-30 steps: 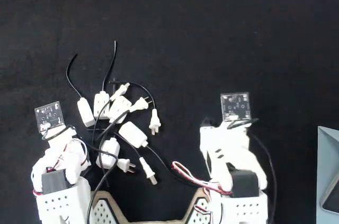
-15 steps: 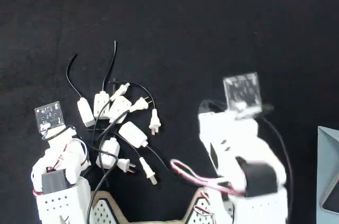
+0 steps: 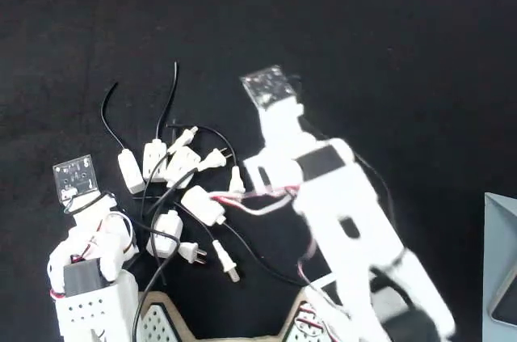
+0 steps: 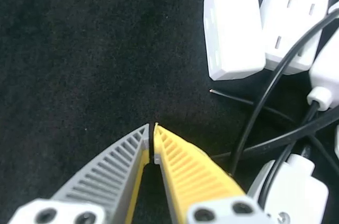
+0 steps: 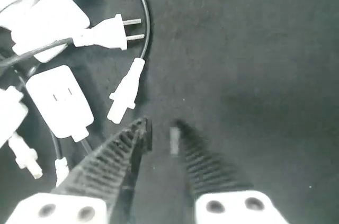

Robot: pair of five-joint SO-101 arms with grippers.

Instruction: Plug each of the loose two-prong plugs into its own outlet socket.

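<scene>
Target loose plug (image 5: 124, 99) lies on the bench (image 5: 254, 49) just beside the right gripper (image 5: 159, 126), off one fingertip, with its long axis slanting toward the fingers and its cord end away from them. The fingers are slightly parted and hold nothing. Right arm (image 3: 323, 180) is stretched over the tangle, so judged nearer; left gripper (image 4: 152, 127) sits beside the socket blocks (image 4: 233, 28), fingers closed, empty.

We log a black cloth-covered surface (image 3: 404, 51). At its right edge sits a grey angular object (image 3: 497, 229), partly out of view.
</scene>
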